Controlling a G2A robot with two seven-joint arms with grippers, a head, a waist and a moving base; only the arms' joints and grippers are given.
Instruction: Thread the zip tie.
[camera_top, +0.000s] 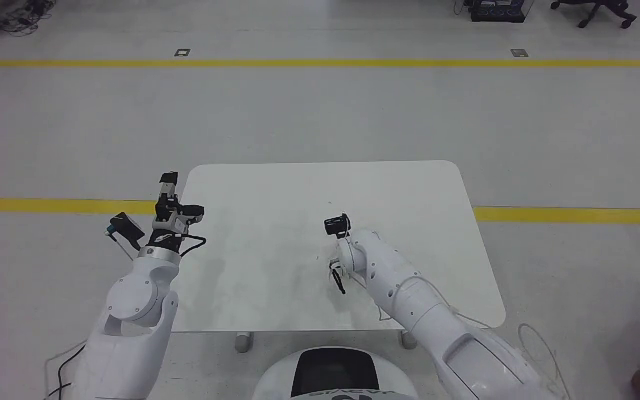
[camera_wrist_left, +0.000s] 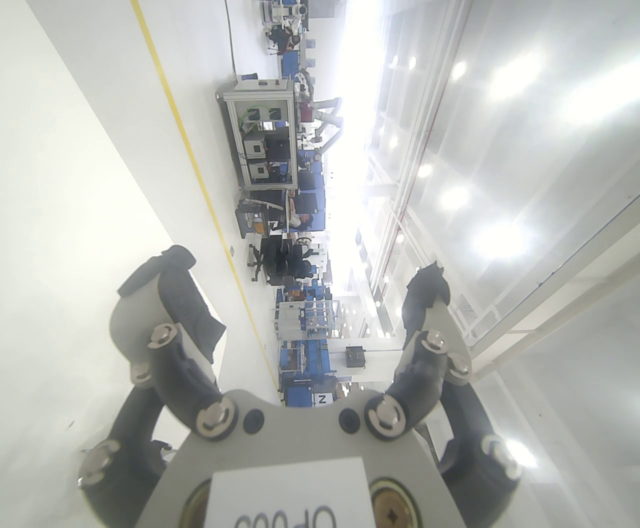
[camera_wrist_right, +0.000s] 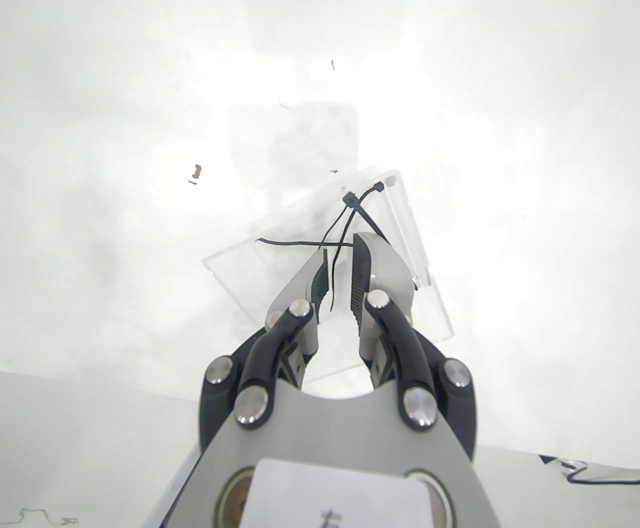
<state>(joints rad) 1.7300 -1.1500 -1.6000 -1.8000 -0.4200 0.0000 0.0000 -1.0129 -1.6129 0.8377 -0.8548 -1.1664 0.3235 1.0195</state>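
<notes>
Right wrist view has the right tool (camera_wrist_right: 340, 243) over a clear tray (camera_wrist_right: 250, 270) on the white desk (camera_wrist_right: 125, 125). Two black zip ties (camera_wrist_right: 350, 198) lie crossed on the tray, their heads close together near one corner. The tool's jaws are narrowly spread, not pressed together. A thin tail of one tie runs between the pads (camera_wrist_right: 361, 280), close against one of them, and I cannot tell whether it is touching or gripped. In the top view this tool (camera_top: 337, 224) sits at the centre of the frame, over the middle of the desk (camera_top: 420, 200).

The left tool (camera_wrist_left: 302, 265) is spread wide and holds nothing. In the top view it (camera_top: 168, 195) stands at the left of the frame, by the desk's left edge and well apart from the ties.

The main risk, as I judge it, is the crossing. Closing here could catch both strands, or pinch the tail so near its end that it slips free on lifting. A lifted tie could also drag the second one along or off the tray. The smooth, light tray may slide if the pads press against it. With the left tool so far off, the tie's head has no support for threading.
</notes>
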